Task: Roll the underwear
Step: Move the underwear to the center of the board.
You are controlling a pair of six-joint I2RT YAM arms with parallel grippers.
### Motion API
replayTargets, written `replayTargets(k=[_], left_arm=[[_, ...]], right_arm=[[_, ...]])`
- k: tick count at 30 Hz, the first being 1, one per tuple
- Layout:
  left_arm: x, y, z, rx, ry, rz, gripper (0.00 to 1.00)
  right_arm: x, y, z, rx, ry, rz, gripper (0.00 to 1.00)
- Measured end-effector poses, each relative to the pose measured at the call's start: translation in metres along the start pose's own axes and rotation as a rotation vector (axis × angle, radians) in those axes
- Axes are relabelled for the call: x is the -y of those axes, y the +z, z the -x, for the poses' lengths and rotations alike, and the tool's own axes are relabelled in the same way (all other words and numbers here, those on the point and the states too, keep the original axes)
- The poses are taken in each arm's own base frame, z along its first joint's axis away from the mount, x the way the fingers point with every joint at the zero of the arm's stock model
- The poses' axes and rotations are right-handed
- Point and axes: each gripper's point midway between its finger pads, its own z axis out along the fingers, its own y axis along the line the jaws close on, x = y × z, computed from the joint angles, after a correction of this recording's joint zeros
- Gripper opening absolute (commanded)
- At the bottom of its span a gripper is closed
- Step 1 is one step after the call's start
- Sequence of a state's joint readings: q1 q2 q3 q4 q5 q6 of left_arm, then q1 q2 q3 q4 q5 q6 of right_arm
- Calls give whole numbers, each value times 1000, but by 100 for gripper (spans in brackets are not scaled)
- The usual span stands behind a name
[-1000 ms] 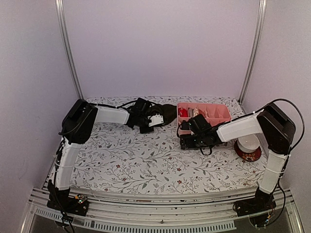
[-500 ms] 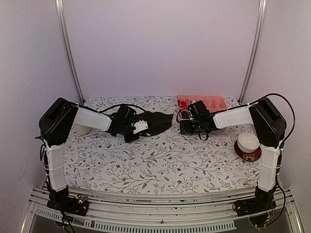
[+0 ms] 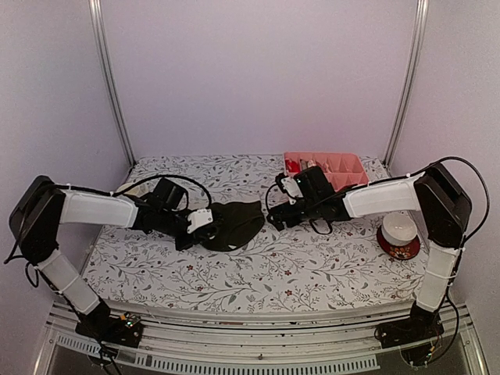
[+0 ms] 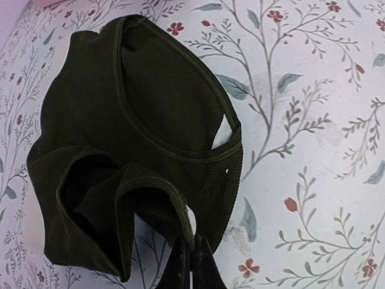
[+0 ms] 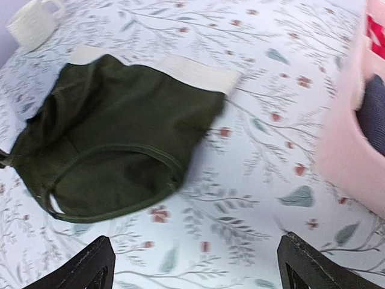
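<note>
The table [image 3: 258,273] with the flower pattern carries everything, and the pink tray [image 3: 332,166] stands at its far side. The dark olive underwear [image 3: 234,223] lies near the middle of the table, in front of the tray and apart from it. I judge it very light, soft and limp. It will bunch wherever I pull it, so it wants a hold on a hem or an edge band, not on the loose middle.

My left hand [image 4: 192,268] is closed and pinches the leg hem [image 4: 174,205]. My right hand [image 5: 198,268] is wide open and holds nothing, just beside the garment.

The left wrist camera shows the pinched hem and the folds gathered near it. The right wrist camera shows a pale band [image 5: 201,73] along one edge, I think the waistband, which the top camera hardly shows.
</note>
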State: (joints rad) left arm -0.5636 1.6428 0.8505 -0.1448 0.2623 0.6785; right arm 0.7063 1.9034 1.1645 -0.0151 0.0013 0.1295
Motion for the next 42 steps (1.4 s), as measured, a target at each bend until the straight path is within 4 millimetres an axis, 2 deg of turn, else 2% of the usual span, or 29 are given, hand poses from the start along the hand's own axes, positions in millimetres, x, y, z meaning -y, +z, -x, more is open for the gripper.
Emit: replayTargets(k=[4, 6, 10, 13, 15, 17, 19, 21, 26, 28, 32, 38, 42], left_arm=[[32, -24, -11, 34, -21, -85, 0], [51, -35, -18, 46, -27, -127, 1], [81, -53, -29, 62, -41, -199, 49], [85, -73, -27, 105, -32, -183, 77], [75, -90, -21, 159, -28, -125, 90], [62, -106, -16, 205, -23, -56, 96], [51, -118, -13, 239, -23, 7, 97], [41, -121, -13, 244, -31, 56, 97], [15, -96, -38, 124, -105, 144, 98], [6, -82, -55, 51, -139, 171, 98], [-6, -65, -79, -48, -174, 218, 98], [-22, -58, -91, -98, -178, 293, 98], [-26, -53, -98, -125, -182, 310, 99]], right_arm=[[-59, -9, 6, 40, -49, 148, 94], [-77, -10, -1, 38, -51, 192, 91], [-92, -10, -17, 9, -2, 232, 88], [-95, -7, -17, 18, 62, 252, 86], [-98, -3, -16, 30, 95, 267, 86], [-99, 2, -17, 34, 117, 272, 86], [-99, 8, -22, 25, 130, 272, 84], [-99, 16, -27, 7, 139, 266, 81], [-101, 32, -27, -15, 150, 252, 76], [-103, 36, -19, -9, 150, 247, 74], [-106, 44, -9, -5, 144, 241, 68], [-109, 64, -22, -72, 96, 156, 68], [-112, 67, -24, -89, 35, 60, 70]])
